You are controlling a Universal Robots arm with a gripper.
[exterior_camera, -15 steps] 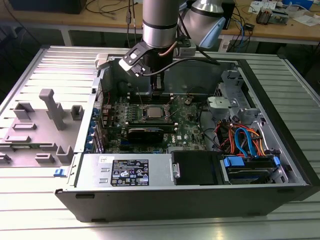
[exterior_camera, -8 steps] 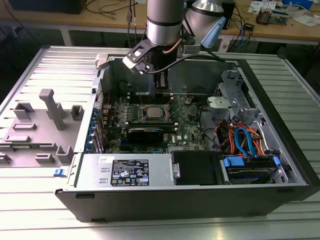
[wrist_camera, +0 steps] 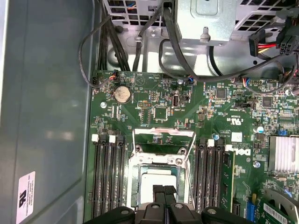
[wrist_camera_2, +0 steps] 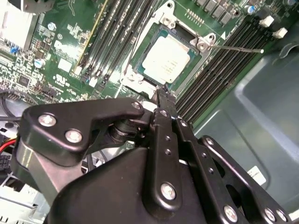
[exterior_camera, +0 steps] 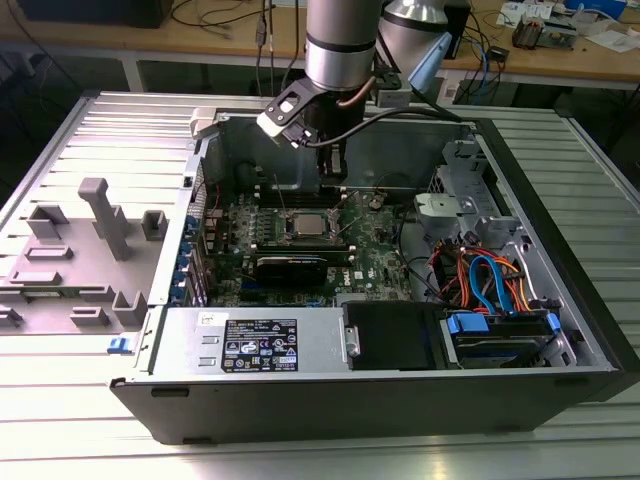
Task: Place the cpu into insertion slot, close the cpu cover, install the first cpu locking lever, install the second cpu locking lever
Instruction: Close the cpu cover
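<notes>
- One arm reaches down into an open computer case (exterior_camera: 330,410) in the exterior view. Its gripper (exterior_camera: 335,178) hangs just above the green motherboard (exterior_camera: 375,250). The case lies on its side, presumably so the board faces up for work from above. The cpu (exterior_camera: 308,222) sits in the socket, near the gripper.
- In the second wrist view the fingers (wrist_camera_2: 160,135) are pressed together with nothing between them, tips just beside the insertion slot (wrist_camera_2: 140,77). The cpu lies flat in it, silver top up. A thin locking lever (wrist_camera_2: 233,47) sticks out free over the memory slots (wrist_camera_2: 219,65).
- In the first wrist view the cpu cover (wrist_camera: 163,131) seems swung back off the slot, green board showing through its window, though the angle makes this hard to confirm. That would leave the chip exposed.
- The case rests on a ribbed metal bench (exterior_camera: 80,420). A grey fixture (exterior_camera: 100,225) stands on it towards the exterior view's left, and wooden benches (exterior_camera: 220,35) strewn with cables stand behind.
</notes>
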